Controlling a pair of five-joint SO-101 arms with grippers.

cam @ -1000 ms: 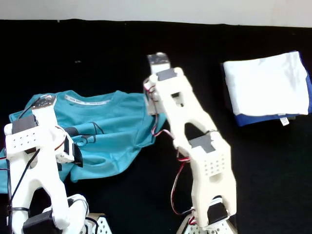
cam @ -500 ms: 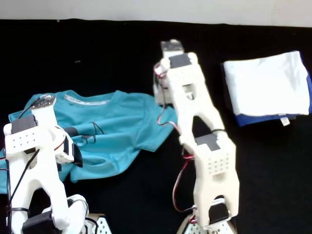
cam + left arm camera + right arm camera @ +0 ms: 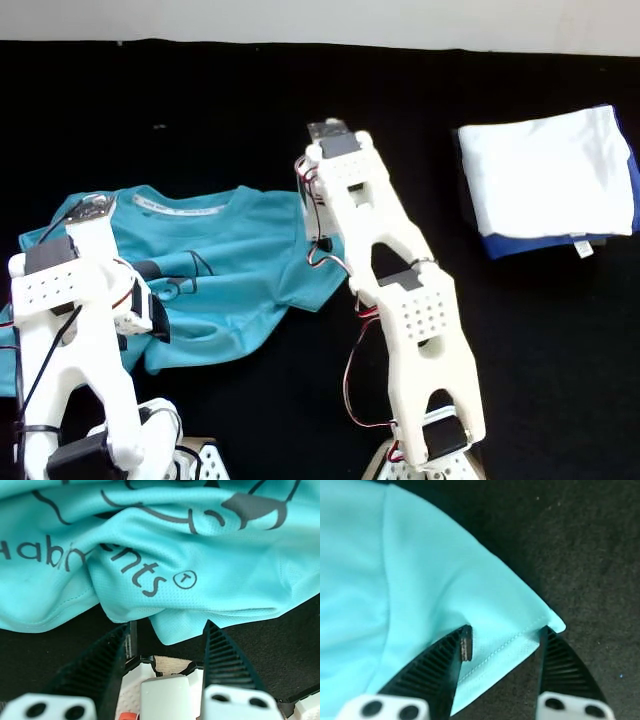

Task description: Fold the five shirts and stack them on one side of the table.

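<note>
1. Rumpled, print-up, on the left of the black tabletop (image 3: pixel 200 110): teal shirt (image 3: pixel 230 260), not yet folded.
2. Open right gripper (image 3: pixel 504 637), jaws straddling the hem corner of the sleeve on the right; seemingly set to pinch it for a fold.
3. Open left gripper (image 3: pixel 167 625) at the near hem, nothing held; probably placed to take that edge.
4. At far right, folded stack (image 3: pixel 545 185), white over blue; evidently the stacking side.
5. Dark lettering (image 3: pixel 135 570) across chest, printed neck strip (image 3: pixel 180 207), small tag (image 3: pixel 583 247) on stack; wording left unread.

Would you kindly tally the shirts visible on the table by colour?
Teal shirt, rumpled: 1
White shirt, folded, top of stack: 1
Blue shirt, folded, beneath the white: 1
Total: 3 shirts clearly visible
</note>
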